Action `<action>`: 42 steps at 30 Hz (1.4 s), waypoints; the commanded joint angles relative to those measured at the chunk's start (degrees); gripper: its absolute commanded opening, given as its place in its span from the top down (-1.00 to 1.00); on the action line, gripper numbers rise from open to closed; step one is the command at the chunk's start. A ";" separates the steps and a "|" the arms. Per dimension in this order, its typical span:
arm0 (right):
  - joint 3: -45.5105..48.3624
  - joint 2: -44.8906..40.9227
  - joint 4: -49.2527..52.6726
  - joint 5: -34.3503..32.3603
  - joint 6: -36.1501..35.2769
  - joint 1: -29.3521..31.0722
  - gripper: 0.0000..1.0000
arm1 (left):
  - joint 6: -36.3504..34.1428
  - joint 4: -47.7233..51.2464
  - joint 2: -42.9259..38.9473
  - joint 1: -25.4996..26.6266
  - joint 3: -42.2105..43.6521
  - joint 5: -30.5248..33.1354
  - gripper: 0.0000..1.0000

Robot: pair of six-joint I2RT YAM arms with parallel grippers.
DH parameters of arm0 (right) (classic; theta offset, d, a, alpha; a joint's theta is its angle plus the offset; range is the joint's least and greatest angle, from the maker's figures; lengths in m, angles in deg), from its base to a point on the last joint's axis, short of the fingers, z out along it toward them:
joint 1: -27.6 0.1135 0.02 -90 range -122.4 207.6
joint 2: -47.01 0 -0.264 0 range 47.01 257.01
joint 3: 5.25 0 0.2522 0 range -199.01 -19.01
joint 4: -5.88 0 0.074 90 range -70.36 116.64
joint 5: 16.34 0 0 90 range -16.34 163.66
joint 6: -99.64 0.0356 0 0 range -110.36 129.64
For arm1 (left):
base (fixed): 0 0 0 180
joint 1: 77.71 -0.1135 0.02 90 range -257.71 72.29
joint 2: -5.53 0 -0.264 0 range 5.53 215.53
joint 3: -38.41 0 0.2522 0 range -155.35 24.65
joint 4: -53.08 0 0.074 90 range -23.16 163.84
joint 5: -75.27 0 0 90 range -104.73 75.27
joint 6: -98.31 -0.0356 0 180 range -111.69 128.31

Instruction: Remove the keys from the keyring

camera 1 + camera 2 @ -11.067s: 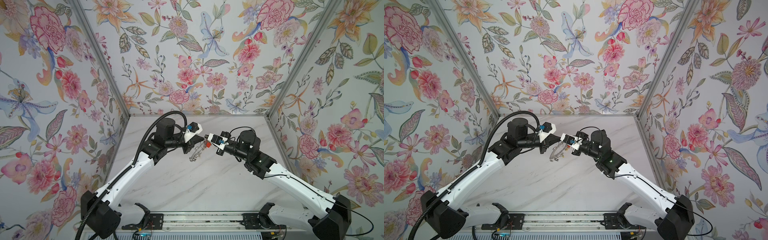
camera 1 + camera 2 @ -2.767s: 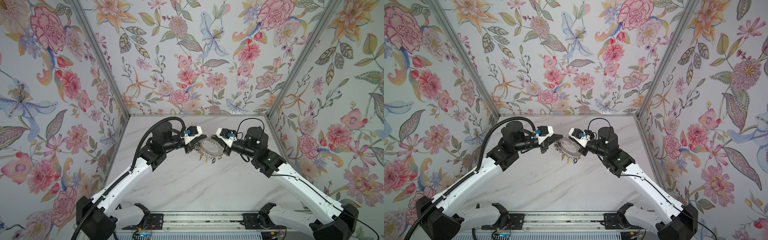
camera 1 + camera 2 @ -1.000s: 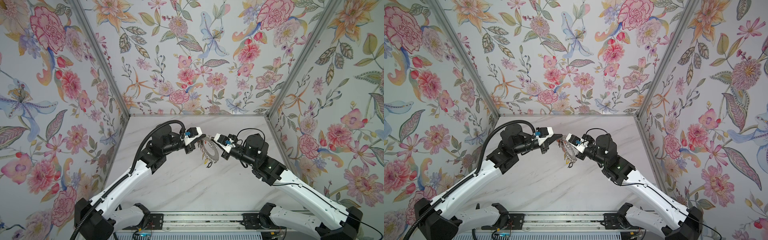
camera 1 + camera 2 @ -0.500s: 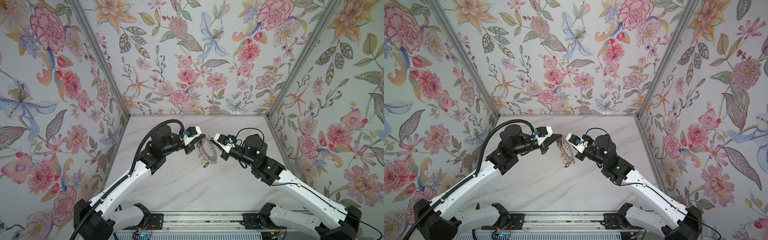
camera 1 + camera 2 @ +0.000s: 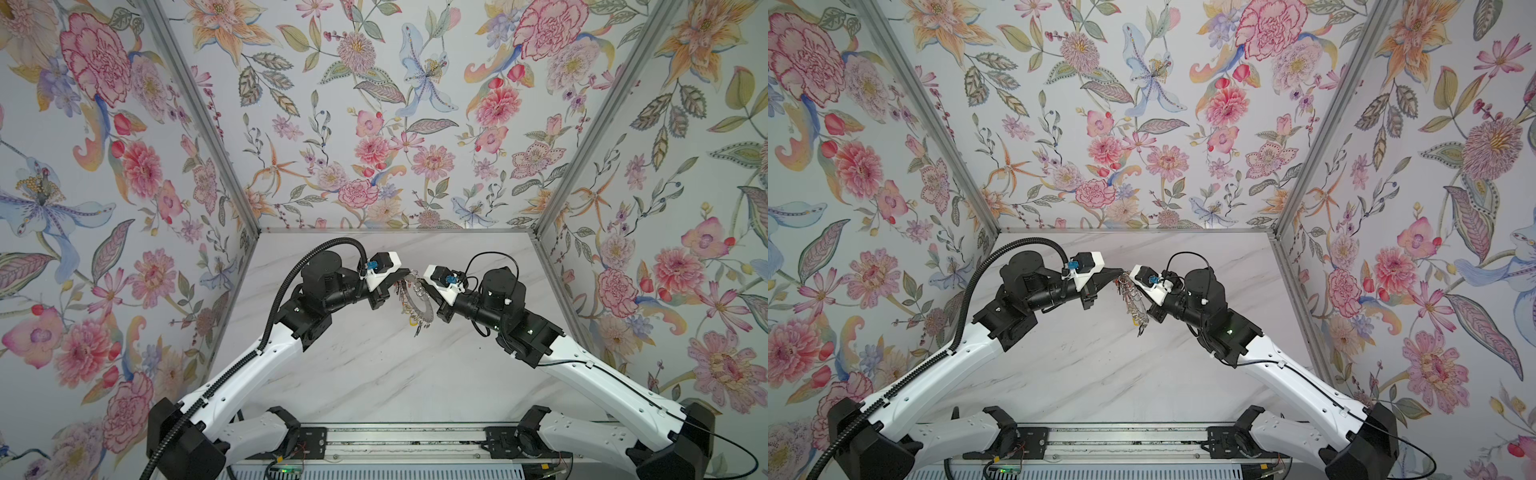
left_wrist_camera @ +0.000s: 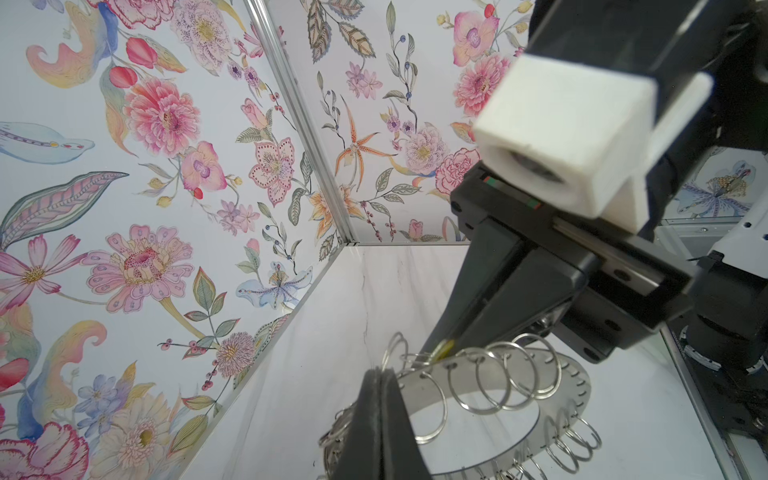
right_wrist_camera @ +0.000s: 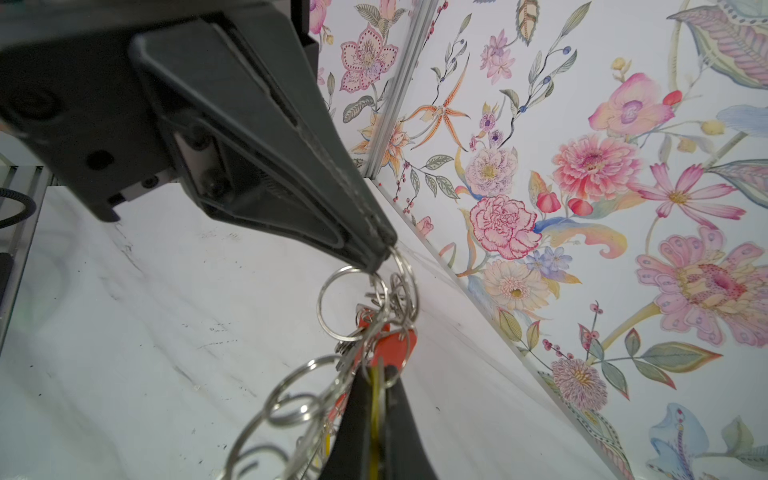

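1. Left tool (image 6: pixel 381 372) is clenched: its black jaws are pressed flat together on a small wire loop at the rim of the keyring (image 6: pixel 575 380).
2. From that tool's tip the keyring's grey disc spreads away toward the right tool. A row of wire loops (image 6: pixel 498 378) stands along the rim between the two tools.
3. Right tool (image 7: pixel 376 374) is clenched as well, grasping the yellow-tagged key (image 7: pixel 376 401) by its tag. A sliver of yellow shows between its jaws in the right wrist view, and a yellow tip shows at its point in the left wrist view.
4. Just past the right tool's tip hang the other keys (image 7: pixel 390 343), with orange-red tags. They are bunched on loops between this tool and the left tool's tip, which pinches a loop just beyond them.
5. In both top views the two tools meet nearly tip to tip, close together. The keyring (image 5: pixel 420 309) (image 5: pixel 1136 305) hangs just below their tips, tilted steeply so that it shows as an open oval in the top left view and almost edge-on in the top right view.
6. Both tools hold the keyring up off the white marbled surface (image 5: pixel 374 365), which lies well beneath them. Small loops and keys dangle from the ring's lower rim, on the side away from the left tool's grip.
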 commanded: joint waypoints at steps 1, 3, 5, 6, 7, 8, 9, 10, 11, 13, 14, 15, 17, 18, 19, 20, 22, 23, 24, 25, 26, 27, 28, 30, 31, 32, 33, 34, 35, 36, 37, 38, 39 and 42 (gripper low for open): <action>2.48 -4.01 -0.11 0.56 -1.92 1.31 1.00 | -0.42 -2.38 -1.16 -0.74 -2.05 4.93 1.00; 3.09 -5.51 -1.07 -0.26 -3.06 2.02 1.00 | -0.89 -0.90 -0.57 -0.69 -2.71 6.25 1.00; 3.44 -6.60 -1.47 -0.46 -4.32 2.72 1.00 | -1.01 0.60 0.18 -0.71 -3.71 7.60 1.00; 3.33 -6.76 -1.16 -0.46 -4.85 2.92 1.00 | -1.05 1.18 0.55 -0.68 -4.15 7.83 1.00; 3.23 -6.76 -0.92 -0.45 -5.20 3.14 1.00 | -0.98 1.74 0.89 -0.71 -4.57 7.93 1.00; 3.16 -6.69 -0.71 -0.56 -5.53 3.29 1.00 | -0.93 1.99 1.09 -0.54 -4.82 8.01 1.00; 3.04 -6.48 -0.46 -0.69 -5.73 3.38 1.00 | -0.89 2.25 1.24 -0.31 -4.97 8.11 1.00; 2.66 -6.16 -0.11 -0.84 -6.05 3.63 1.00 | -1.00 2.61 1.43 -0.27 -5.26 8.40 1.00; 2.53 -6.00 -0.04 -1.18 -6.34 3.94 1.00 | -1.27 3.47 1.65 -0.07 -5.70 8.69 1.00; 2.19 -5.71 -0.45 -1.70 -6.98 4.43 1.00 | -1.88 5.23 2.26 0.31 -6.76 9.27 1.00; 1.94 -5.66 -0.56 -1.95 -7.36 4.76 1.00 | -2.31 6.33 2.52 0.44 -7.19 9.80 1.00; 1.69 -5.61 -0.76 -2.12 -7.82 5.03 1.00 | -2.77 7.11 2.75 0.65 -7.52 10.38 1.00; 1.10 -5.62 -0.77 -2.67 -8.69 5.50 1.00 | -3.49 8.66 3.07 0.93 -8.21 11.44 1.00; 0.68 -5.62 -0.77 -2.85 -9.13 5.81 1.00 | -3.77 9.23 3.20 1.03 -8.28 11.78 1.00; 0.33 -5.62 -0.59 -3.08 -9.48 5.91 1.00 | -4.28 9.71 3.31 1.14 -8.39 12.11 1.00; -0.19 -5.39 -0.25 -3.45 -9.78 5.97 1.00 | -4.88 10.32 3.46 1.22 -8.47 12.49 1.00; -1.30 -5.06 0.81 -3.96 -10.64 5.98 1.00 | -6.16 11.64 3.59 1.79 -8.70 13.45 1.00; -1.60 -5.01 1.19 -4.14 -10.88 5.97 1.00 | -6.84 12.40 3.90 2.10 -8.81 14.22 1.00; -1.91 -4.94 1.32 -4.26 -11.09 5.96 1.00 | -7.38 13.15 4.07 2.28 -9.09 14.87 1.00; -2.23 -4.92 1.62 -4.53 -11.43 5.96 1.00 | -7.89 13.91 4.26 2.71 -9.30 15.41 1.00; -2.57 -4.82 1.90 -4.83 -11.63 5.94 1.00 | -8.41 14.40 4.38 3.03 -9.39 16.06 1.00; -2.80 -4.68 2.16 -5.08 -11.95 5.87 1.00 | -8.90 14.75 4.43 3.42 -9.40 16.90 1.00; -3.16 -4.61 2.48 -5.37 -12.20 5.90 1.00 | -9.45 15.36 4.55 4.04 -9.48 17.87 1.00; -3.91 -4.47 3.02 -5.76 -12.63 5.78 1.00 | -10.13 16.63 4.79 4.41 -9.75 19.16 1.00; -4.22 -4.31 3.14 -5.84 -12.61 5.85 1.00 | -10.35 17.01 4.83 4.56 -9.85 19.26 1.00; -4.64 -4.22 3.41 -6.02 -12.70 5.69 1.00 | -10.68 17.36 4.89 4.83 -9.78 19.29 1.00; -4.84 -4.04 3.36 -6.19 -12.78 5.56 1.00 | -11.17 17.78 4.92 5.13 -9.98 19.47 1.00; -5.14 -3.88 3.44 -6.38 -12.71 5.27 1.00 | -11.86 18.60 5.08 5.52 -10.15 20.14 1.00; -5.47 -3.74 3.66 -6.32 -12.62 4.96 1.00 | -12.34 19.47 5.26 5.80 -10.39 20.42 1.00; -5.77 -3.62 4.03 -6.33 -12.54 4.79 1.00 | -12.44 20.09 5.35 5.87 -10.56 20.54 1.00; -6.07 -3.58 4.24 -6.25 -12.54 4.57 1.00 | -12.49 20.55 5.40 5.91 -10.57 20.47 1.00; -6.30 -3.51 4.39 -6.19 -12.38 4.37 1.00 | -12.70 21.03 5.43 5.99 -10.64 20.39 1.00; -6.57 -3.48 4.49 -5.91 -12.09 4.08 1.00 | -12.96 21.44 5.44 6.12 -10.78 20.41 1.00; -7.39 -3.35 4.69 -4.06 -9.63 2.25 1.00 | -12.53 22.37 5.67 6.43 -11.13 20.80 1.00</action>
